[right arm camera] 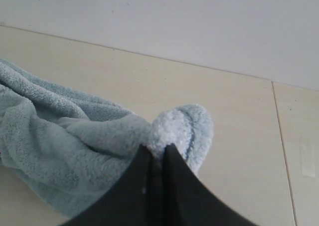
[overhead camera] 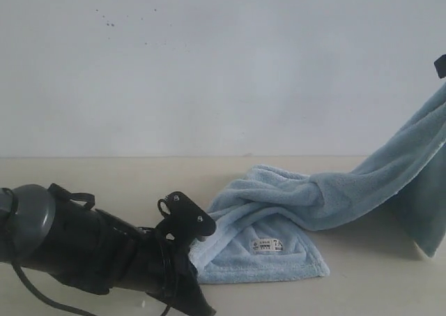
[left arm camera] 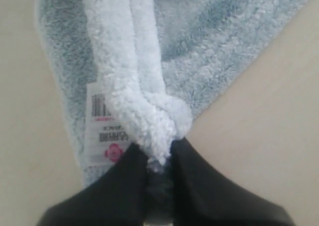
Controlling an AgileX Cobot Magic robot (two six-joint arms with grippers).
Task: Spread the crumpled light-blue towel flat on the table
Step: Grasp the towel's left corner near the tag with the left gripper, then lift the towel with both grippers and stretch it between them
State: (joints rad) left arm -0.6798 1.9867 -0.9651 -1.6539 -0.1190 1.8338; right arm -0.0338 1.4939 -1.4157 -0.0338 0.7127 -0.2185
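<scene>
Blue towel (overhead camera: 300, 197), upper end apparently off-frame.

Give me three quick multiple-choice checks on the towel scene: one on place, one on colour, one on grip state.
1. Where is the towel's right end?
A. Lifted off the table
B. Flat on the table
C. Rolled up beside the left arm

2. What colour is the print on the white label?
A. Green
B. Red
C. Blue

3. What are the left gripper's fingers doing?
A. Wide open above the towel
B. Pinching a fold of towel
C. Resting on bare table

Answers:
1 A, the exterior view shows that end rising up to the right edge.
2 B, red marks show in the left wrist view.
3 B, cloth sits squeezed between the dark fingers.
</scene>
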